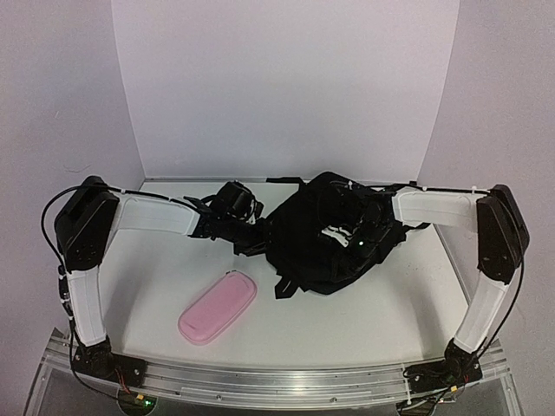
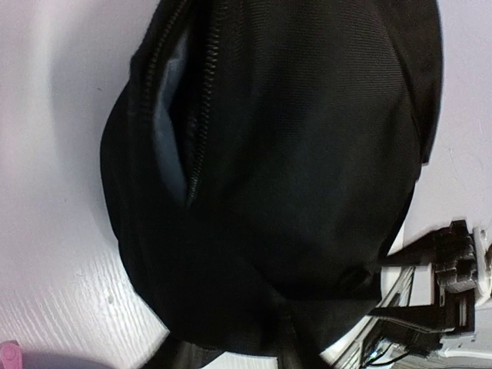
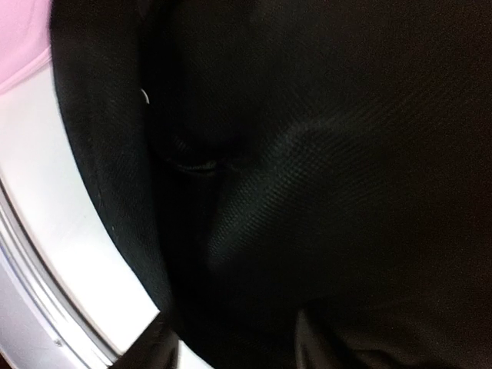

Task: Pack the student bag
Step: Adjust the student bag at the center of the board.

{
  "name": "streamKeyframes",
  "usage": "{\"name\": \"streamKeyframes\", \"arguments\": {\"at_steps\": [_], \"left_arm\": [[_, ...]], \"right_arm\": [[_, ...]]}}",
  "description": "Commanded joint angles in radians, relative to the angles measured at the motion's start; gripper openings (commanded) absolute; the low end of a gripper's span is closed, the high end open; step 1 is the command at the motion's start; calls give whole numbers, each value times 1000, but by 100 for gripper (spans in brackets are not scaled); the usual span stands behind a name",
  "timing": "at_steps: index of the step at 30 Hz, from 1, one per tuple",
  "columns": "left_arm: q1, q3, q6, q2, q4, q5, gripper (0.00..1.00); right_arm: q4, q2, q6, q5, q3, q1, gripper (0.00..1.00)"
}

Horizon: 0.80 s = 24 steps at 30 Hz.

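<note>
The student bag (image 1: 316,238), a soft black backpack, lies crumpled at the middle of the white table (image 1: 156,277). My left gripper (image 1: 256,236) presses into its left side, and my right gripper (image 1: 351,238) is buried in its top right. In the left wrist view the bag (image 2: 307,154) fills the frame. Its zip (image 2: 196,146) gapes and shows grey lining (image 2: 171,115). A fold of fabric is bunched in the left gripper (image 2: 238,338). In the right wrist view a ridge of bag fabric (image 3: 307,177) rises out of the right gripper (image 3: 234,342), which is open.
A pink oblong pencil case (image 1: 217,308) lies on the table in front of the bag and left of it; its corner shows as pink case (image 2: 8,355) and pink case (image 3: 19,38). A loose strap (image 1: 286,286) trails forward. A metal rail (image 1: 277,381) runs along the near edge.
</note>
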Motion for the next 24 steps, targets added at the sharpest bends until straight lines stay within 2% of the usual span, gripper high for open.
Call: {"name": "streamKeyframes", "arguments": {"at_steps": [1,5,8,9,13,15,17,19,22,24], "left_arm": [[65,113,10,54,38,37,12],[106,220,53,136,6,89,0],[121,270,71,164,4,136,1],[122,263,73,154,14,141,4],[128,108,58,47,121,160,26],[128,43,71,-7,160,153,43],[123,2,94,-71,135,123,56],[99,9,131,-120,35,18,63],[37,73,147,-154,-164,-164,67],[19,99,113,-150,-215,-193,69]], "right_arm": [[42,3,56,-183,-6,71,33],[70,26,54,-210,24,200,35],[68,49,61,-244,79,247,49],[68,46,60,-242,94,249,53],[68,-33,14,-121,127,246,66],[68,-65,16,-100,136,235,68],[71,-85,46,-95,153,213,69],[87,-87,101,-75,173,186,67],[146,-81,201,-69,185,112,58],[202,-74,264,-77,177,73,50]]}}
